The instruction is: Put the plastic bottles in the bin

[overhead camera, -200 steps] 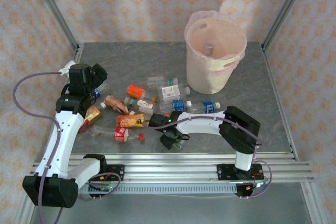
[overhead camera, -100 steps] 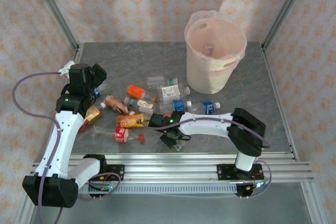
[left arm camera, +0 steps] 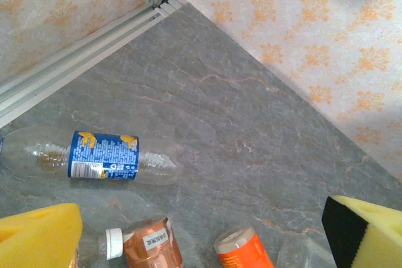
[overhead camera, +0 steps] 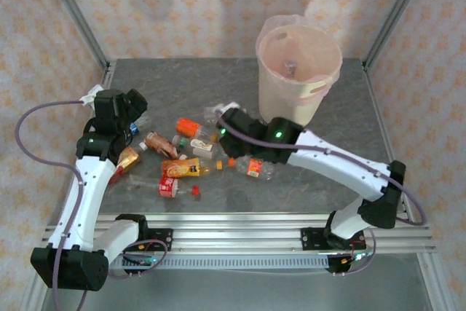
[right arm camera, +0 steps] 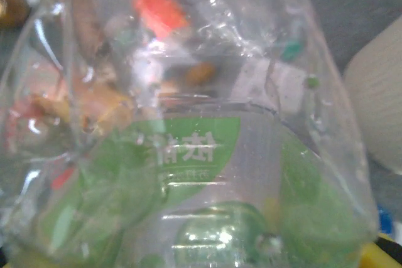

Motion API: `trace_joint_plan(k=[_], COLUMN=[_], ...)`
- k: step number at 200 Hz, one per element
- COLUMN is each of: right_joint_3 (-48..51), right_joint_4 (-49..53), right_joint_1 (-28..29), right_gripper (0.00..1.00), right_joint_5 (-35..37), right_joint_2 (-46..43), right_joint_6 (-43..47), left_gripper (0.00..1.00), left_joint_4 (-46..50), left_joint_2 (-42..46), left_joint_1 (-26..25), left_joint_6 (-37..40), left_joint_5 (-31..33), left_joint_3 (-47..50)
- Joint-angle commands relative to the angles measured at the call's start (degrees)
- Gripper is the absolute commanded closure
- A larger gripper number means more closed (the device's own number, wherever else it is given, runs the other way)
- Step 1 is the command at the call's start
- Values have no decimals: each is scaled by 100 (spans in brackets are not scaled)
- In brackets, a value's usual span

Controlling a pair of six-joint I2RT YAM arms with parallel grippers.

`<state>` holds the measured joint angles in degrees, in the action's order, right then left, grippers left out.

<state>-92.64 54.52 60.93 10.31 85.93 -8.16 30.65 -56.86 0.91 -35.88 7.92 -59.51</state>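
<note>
Since bin (overhead camera: 298, 81) sits upper right, right gripper (overhead camera: 227, 120) hangs mid-frame over the pile, apparently clamped on green-label bottle (right arm camera: 188, 174) for the carry; bottle is hard against its camera. Left gripper (overhead camera: 133, 105), pads apart, hovers far left above blue-label bottle (left arm camera: 103, 155). Other bottles (overhead camera: 178, 167) lie loose centre-left.

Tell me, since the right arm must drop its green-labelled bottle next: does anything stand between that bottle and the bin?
Nothing visible does. The green-labelled bottle is beside the bin, whose cream wall shows right of it; the loose bottles lie left or nearer, on the table.
</note>
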Motion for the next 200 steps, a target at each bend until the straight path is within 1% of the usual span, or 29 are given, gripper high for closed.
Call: trace_joint_plan(k=[1, 22, 53, 86, 122, 162, 178, 200], right_joint_3=[-644, -1390, -2308, -3154, -4201, -5408, -5686, -5802], right_joint_4=[262, 361, 222, 162, 452, 953, 1097, 1190], right_joint_1=[-385, -858, -1664, -2346, -3003, -3580, -3779, -4030], right_gripper=[82, 82, 83, 83, 83, 83, 83, 83], right_joint_5=[825, 1147, 982, 969, 1075, 896, 839, 500], right_joint_2=[-100, 81, 380, 855, 1769, 2878, 3253, 3636], right_joint_6=[224, 465, 696, 794, 749, 669, 642, 551], left_gripper=[0, 0, 0, 0, 0, 0, 0, 0], left_joint_4=[138, 143, 73, 28, 20, 62, 72, 31], left_joint_2=[134, 123, 173, 193, 175, 167, 167, 184], left_joint_1=[41, 38, 37, 40, 37, 39, 41, 39], left_joint_6=[173, 208, 178, 160, 164, 195, 182, 165], left_joint_5=[36, -77, -201, -278, -416, -415, -422, -442], left_joint_3=[35, 28, 140, 190, 129, 112, 126, 177])
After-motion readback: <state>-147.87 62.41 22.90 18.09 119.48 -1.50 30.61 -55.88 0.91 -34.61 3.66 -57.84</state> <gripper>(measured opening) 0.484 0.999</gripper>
